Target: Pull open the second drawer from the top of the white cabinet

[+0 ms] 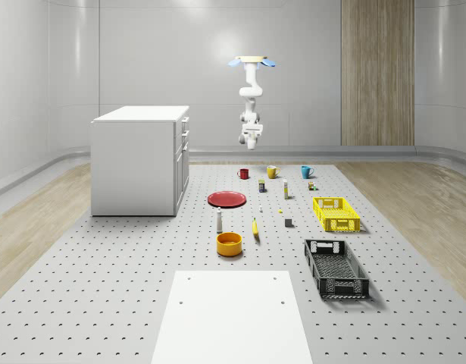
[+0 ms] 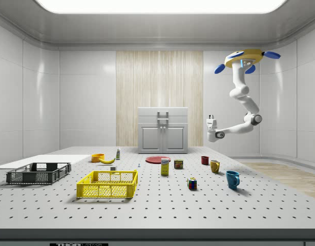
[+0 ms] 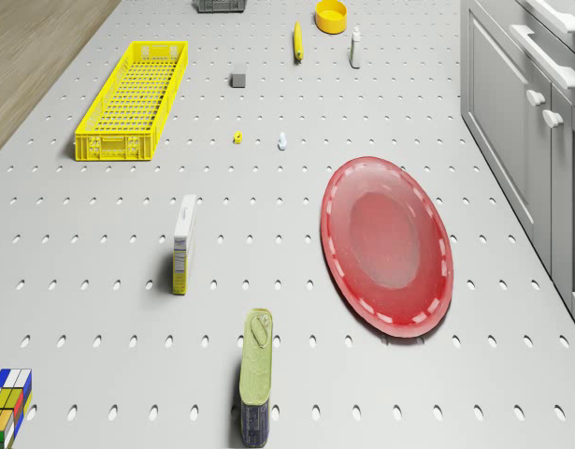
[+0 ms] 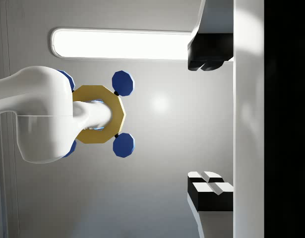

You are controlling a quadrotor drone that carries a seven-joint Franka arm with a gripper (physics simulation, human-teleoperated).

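White cabinet stands on the pegboard surface near its far left corner in the whole-scene view, its drawer fronts facing toward that view's right; the second drawer from the top looks shut, flush with the others. Just right of it lies a red plate, with small items and mugs scattered toward the far edge, and a yellow crate and black crate along the right edge. The drone hovers high over the far part of the surface, well apart from the cabinet, its arm hanging down and folded. The tool is released — its two fingers stand wide apart in the wrist view, holding nothing, and it points up toward the drone. To do the approach well, I judge the tool should first turn toward the cabinet front, line up level with the second handle — not the top one — and close only once the fingers straddle the bar.
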